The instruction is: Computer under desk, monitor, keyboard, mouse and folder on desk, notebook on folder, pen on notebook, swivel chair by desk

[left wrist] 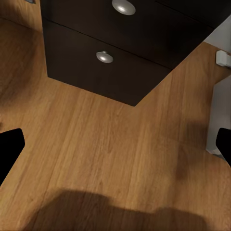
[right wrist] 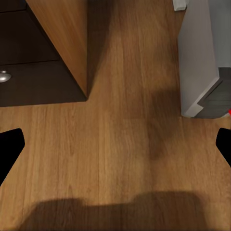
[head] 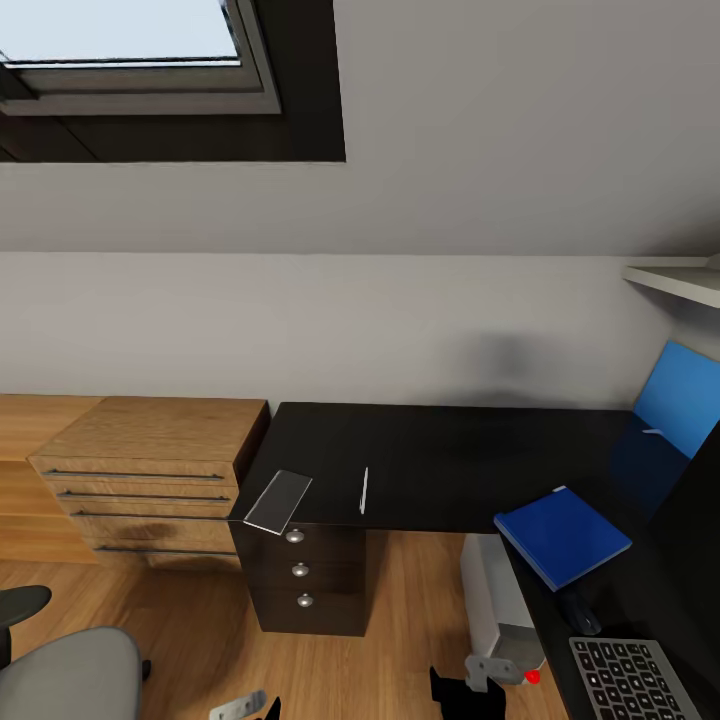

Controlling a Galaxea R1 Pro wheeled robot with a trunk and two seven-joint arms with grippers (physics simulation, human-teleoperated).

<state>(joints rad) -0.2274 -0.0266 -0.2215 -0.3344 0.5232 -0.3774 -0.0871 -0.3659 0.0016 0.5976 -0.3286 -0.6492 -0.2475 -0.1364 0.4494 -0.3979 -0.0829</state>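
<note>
The desk [head: 440,455] has a glossy black top. On its right wing lie the blue folder [head: 562,535], the dark mouse [head: 580,612] and the keyboard [head: 632,680], beside the black monitor [head: 692,530]. A pale flat notebook [head: 278,501] overhangs the desk's left front edge, with the thin pen [head: 364,490] to its right. Under the desk stands the light-grey computer [head: 495,600], which is also in the right wrist view [right wrist: 199,57]. The grey swivel chair [head: 70,670] shows at the lower left. My left gripper [left wrist: 115,149] and right gripper [right wrist: 115,147] hang open over bare floor, holding nothing.
A light wooden chest [head: 150,480] with bar handles stands against the desk's left end. Dark drawers [head: 300,575] with silver knobs sit under the desk corner and show in the left wrist view [left wrist: 106,72]. A blue back panel [head: 682,395] and a white shelf [head: 680,280] are at the right.
</note>
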